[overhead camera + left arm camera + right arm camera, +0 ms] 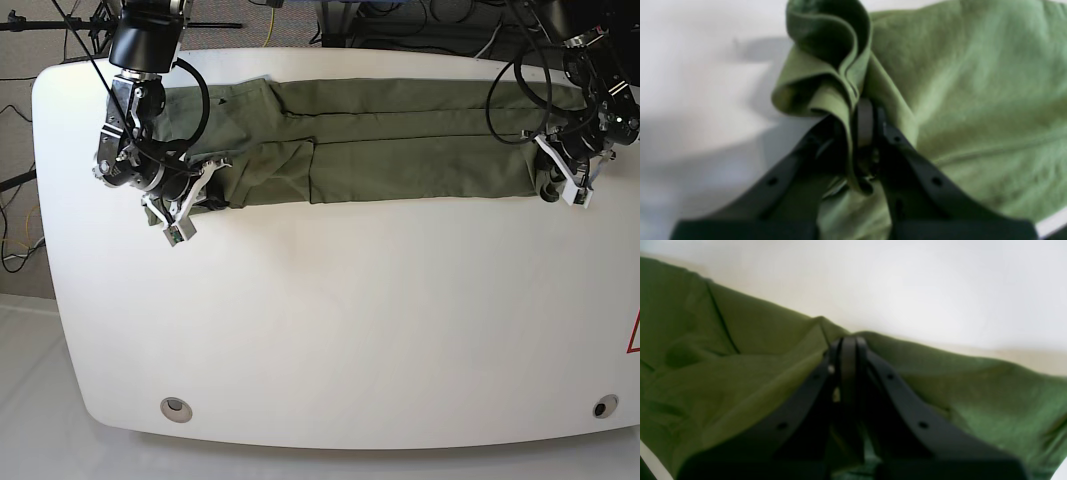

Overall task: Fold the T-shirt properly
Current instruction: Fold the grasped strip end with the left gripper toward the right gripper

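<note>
The olive-green T-shirt (380,135) is laid as a long, narrow band across the far part of the white table (330,320), reaching from the left side of the base view to the right. At the right end of that view, the left gripper (862,123) is closed on a bunched fold of the cloth at the shirt's edge, and the pinched fabric is raised into a curled loop above the black fingers (923,173) in the left wrist view. At the opposite end, the right gripper (847,350) is clamped shut on the shirt's edge, with the cloth drawn into a ridge that runs away from the jaws on both sides. A bare stretch of the table is seen beyond the pinched edge in both wrist views.
</note>
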